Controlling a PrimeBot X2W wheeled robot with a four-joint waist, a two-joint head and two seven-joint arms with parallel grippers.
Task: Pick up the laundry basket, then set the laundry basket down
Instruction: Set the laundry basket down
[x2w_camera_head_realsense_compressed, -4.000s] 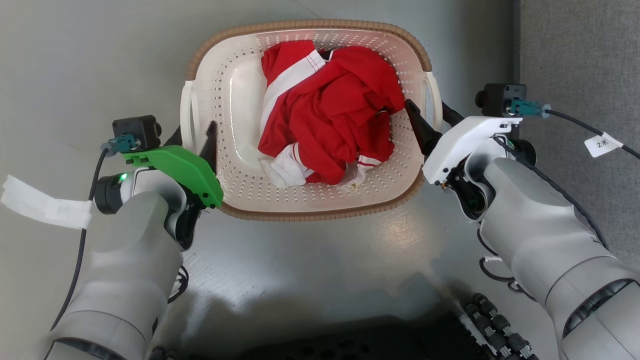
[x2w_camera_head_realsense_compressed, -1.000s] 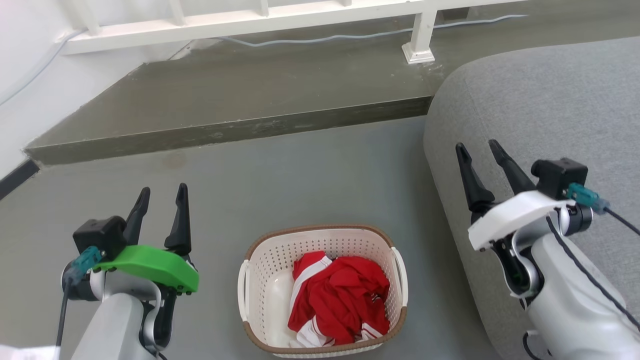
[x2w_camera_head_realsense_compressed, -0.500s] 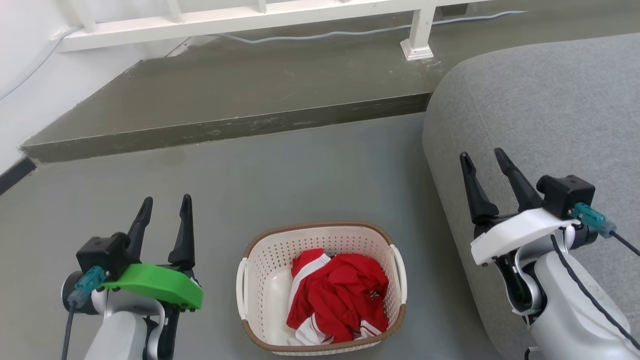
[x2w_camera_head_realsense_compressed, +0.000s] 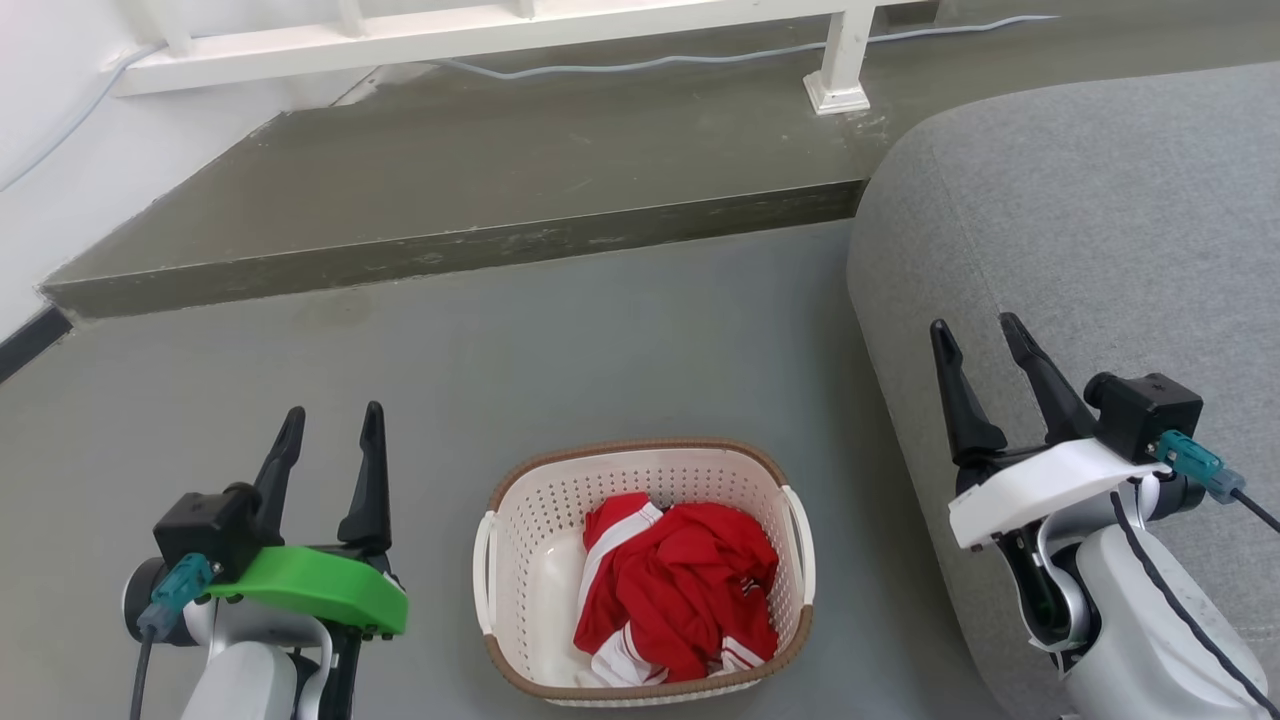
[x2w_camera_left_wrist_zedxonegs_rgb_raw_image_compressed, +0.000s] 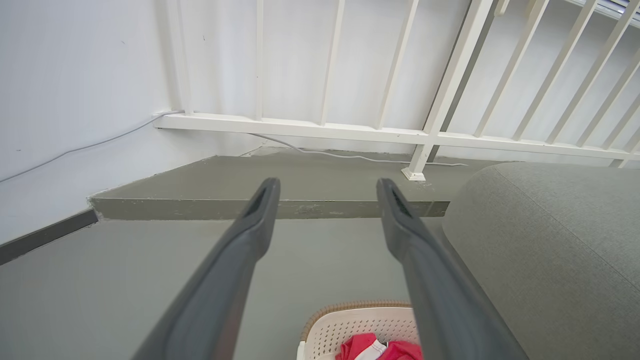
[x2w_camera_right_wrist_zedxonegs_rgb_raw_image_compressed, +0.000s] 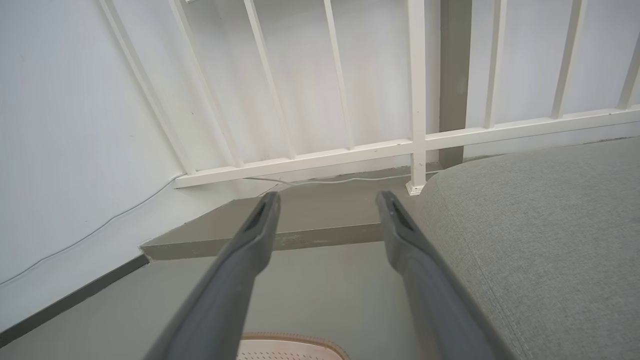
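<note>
The laundry basket (x2w_camera_head_realsense_compressed: 530, 520), cream-white and perforated with a brown woven rim and white side handles, stands on the grey floor between my arms with a crumpled red and white garment (x2w_camera_head_realsense_compressed: 680, 590) inside. My left gripper (x2w_camera_head_realsense_compressed: 333, 422) is raised to the basket's left, open and holding nothing. On the basket's right, my right gripper (x2w_camera_head_realsense_compressed: 977, 335) is also raised and open, in front of the grey sofa. The basket's far rim (x2w_camera_left_wrist_zedxonegs_rgb_raw_image_compressed: 350, 306) shows low in the left wrist view, and a sliver of the rim (x2w_camera_right_wrist_zedxonegs_rgb_raw_image_compressed: 295, 337) in the right wrist view.
A grey upholstered sofa (x2w_camera_head_realsense_compressed: 1080, 220) fills the right side, close to the basket. A raised concrete step (x2w_camera_head_realsense_compressed: 450, 180) runs across ahead, with a white railing (x2w_camera_head_realsense_compressed: 500, 35) and a cable behind it. A white wall is on the left.
Four seconds ago both grippers were at the basket's handles, close under the camera. Since then both have let go and risen, the head has lifted, and in the last second both grippers have sunk slightly in the view.
</note>
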